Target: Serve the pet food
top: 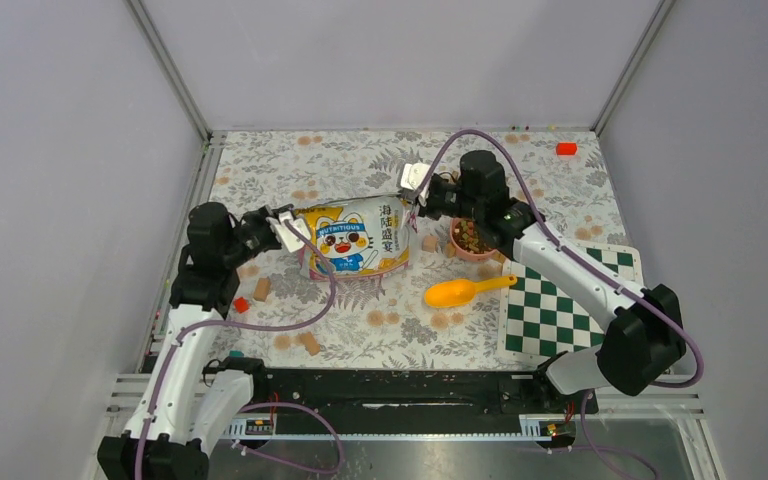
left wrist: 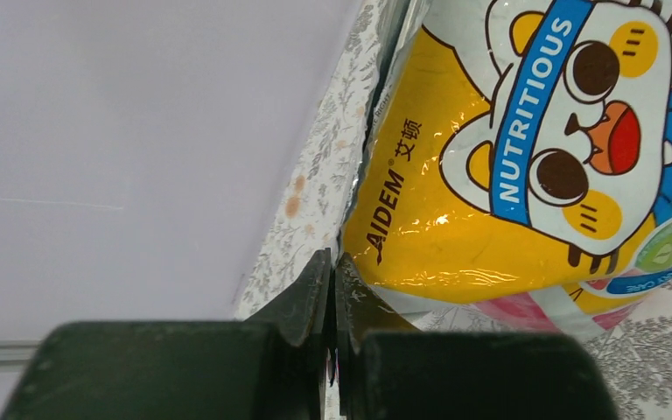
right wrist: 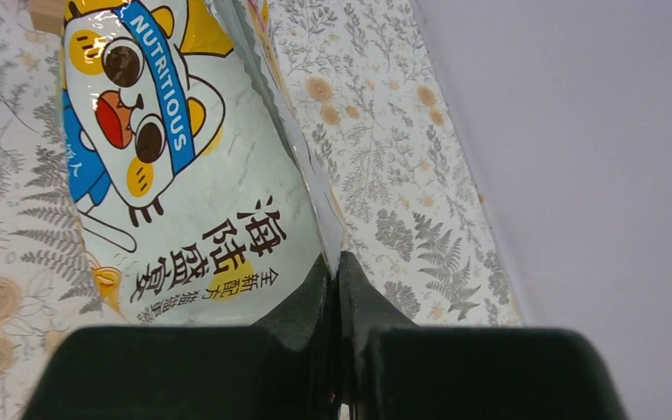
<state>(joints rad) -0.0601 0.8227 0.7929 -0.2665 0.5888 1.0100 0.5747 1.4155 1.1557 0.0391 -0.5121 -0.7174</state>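
The floral tablecloth (top: 290, 170) fills the middle of the top view, with a green checkerboard mat (top: 570, 300) at its lower right; in the centre is the glossy cat-food bag (top: 355, 235), held upright between both arms; the left gripper (top: 282, 228) is closed tight on the bag's left seam, and the right gripper (top: 415, 195) is pinched on its upper right edge; a yellow scoop (top: 460, 292) lies just below and right of the bag; the pet food (top: 472, 238) sits in the small pink bowl (top: 457, 252), right of the bag; I judge the thin foil can slip from either pinch, and the falling bag may hit the bowl and scatter kibble; whether the bag's mouth is open I cannot tell.
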